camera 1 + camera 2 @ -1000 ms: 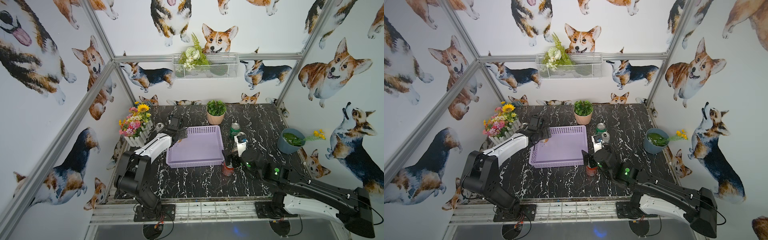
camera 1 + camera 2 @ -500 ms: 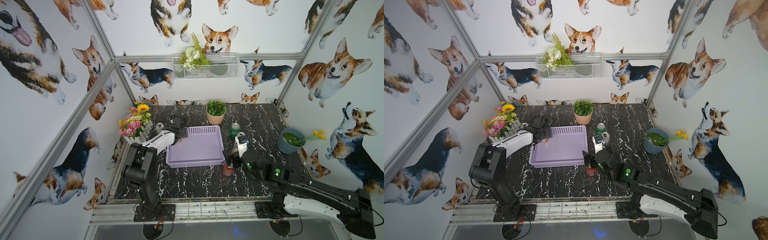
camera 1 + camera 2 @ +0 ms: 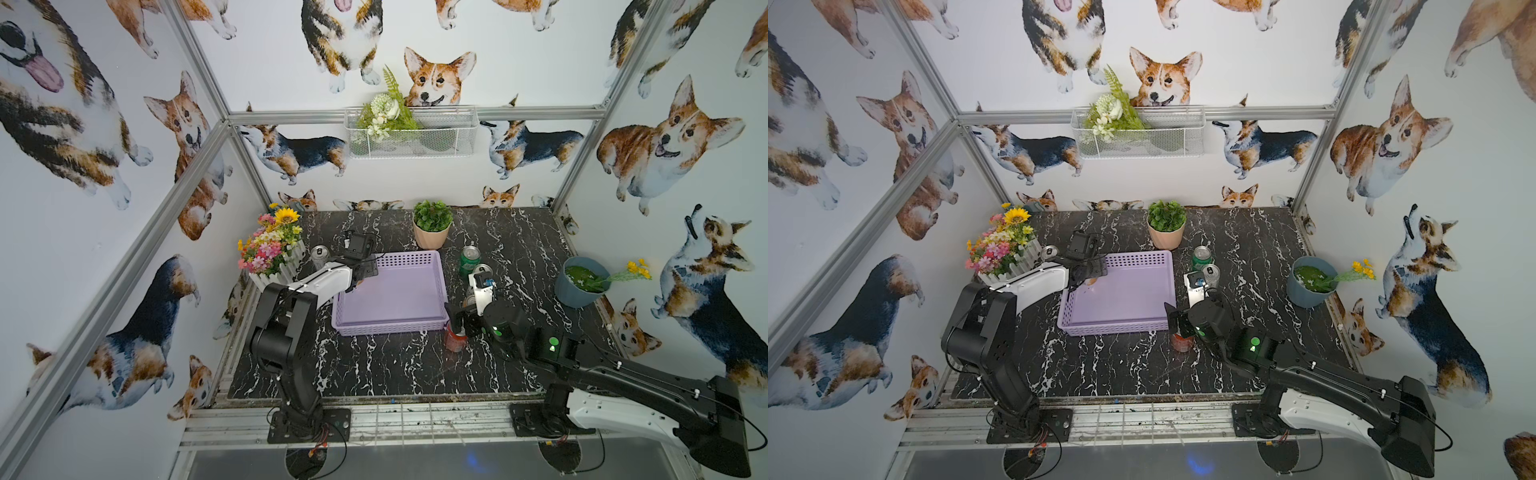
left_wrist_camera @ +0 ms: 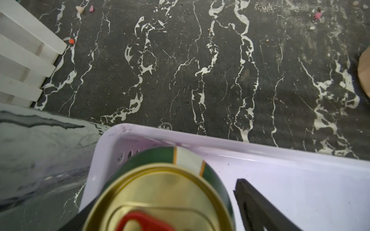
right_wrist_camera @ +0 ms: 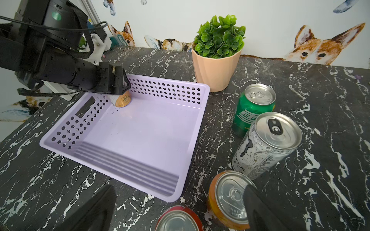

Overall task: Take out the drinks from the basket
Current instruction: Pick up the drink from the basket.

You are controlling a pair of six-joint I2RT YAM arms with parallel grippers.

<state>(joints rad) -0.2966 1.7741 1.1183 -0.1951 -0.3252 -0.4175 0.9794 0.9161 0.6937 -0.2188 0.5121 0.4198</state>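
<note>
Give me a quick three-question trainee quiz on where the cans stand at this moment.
1. True or false: the lavender basket holds no cans.
2. How many cans stand on the table outside it?
3. What colour is the can nearest the peach plant pot?
Key: 1 false, the green-and-gold can sits in one corner. 2 five. 3 green, the green can.

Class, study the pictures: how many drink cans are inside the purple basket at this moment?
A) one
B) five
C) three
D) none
A: only the green-and-gold can stands inside the basket, in a corner, while the green can, silver can, orange can and red can stand outside it on the table.
</note>
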